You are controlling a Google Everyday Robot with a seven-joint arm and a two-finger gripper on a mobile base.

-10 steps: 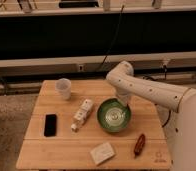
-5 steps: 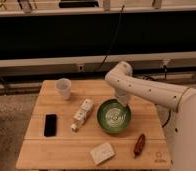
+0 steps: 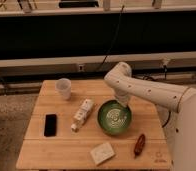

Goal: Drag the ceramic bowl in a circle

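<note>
From my remote station I see the ceramic bowl (image 3: 114, 118) standing upright on the wooden table (image 3: 61, 150), a little to the picture-right of the middle. The gripper (image 3: 122, 103) is at the bowl's far rim, on the side away from the camera. The arm reaches over from the right of the picture and bends down to it. The gripper is closed, but whether it is clamped on the rim I cannot tell - the wrist covers that part.

What matters for the drag is this: almost the whole bowl lies on the camera side of the gripper, so I judge the contact point to be on the edge, not the centre. The bowl is round and has no long axis, so it may turn around this contact when I pull sideways.

The room for a circle is not equal. The white box-like object (image 3: 82, 114) lies just beside the bowl on picture-left, and the brown object (image 3: 139, 145) is near its front right - both could be pushed. Toward the back I see more bare wood.
</note>
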